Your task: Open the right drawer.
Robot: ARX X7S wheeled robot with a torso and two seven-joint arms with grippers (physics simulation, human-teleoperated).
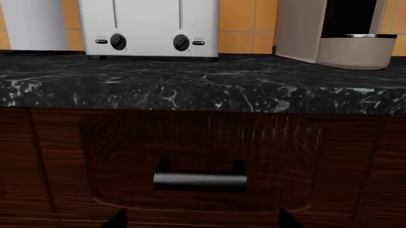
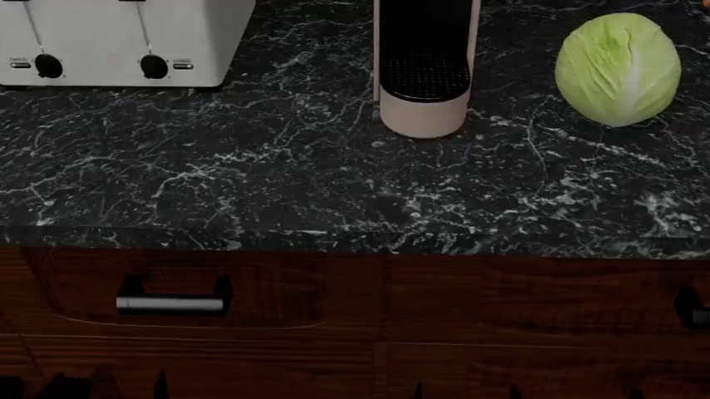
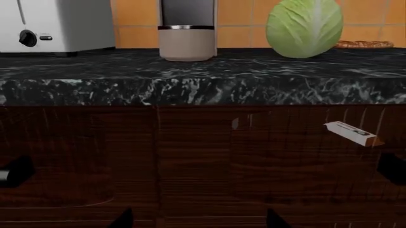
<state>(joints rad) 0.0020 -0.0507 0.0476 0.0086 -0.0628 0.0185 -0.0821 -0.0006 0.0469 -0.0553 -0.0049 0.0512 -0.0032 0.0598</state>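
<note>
The right drawer [image 2: 533, 299] is a dark reddish-brown wood front under the black marble counter; it also shows in the right wrist view [image 3: 285, 156]. Only one black post of its handle [image 2: 692, 312] shows, at the frame's right edge, and likewise in the right wrist view [image 3: 392, 168]. My right gripper [image 3: 198, 223] is open and empty, facing the seam left of that drawer, well left of the handle; its tips peek in at the head view's bottom [image 2: 466, 391]. My left gripper [image 1: 203, 223] is open and empty, just below the left drawer's short bar handle [image 1: 199, 179].
On the counter [image 2: 278, 191] stand a white toaster [image 2: 111, 37], a beige coffee machine [image 2: 424, 66] and a green cabbage [image 2: 618, 66]. The left drawer [image 2: 266, 287] has its handle [image 2: 172, 303] in view. A pale slanted mark [image 3: 350, 133] shows on the right drawer's front.
</note>
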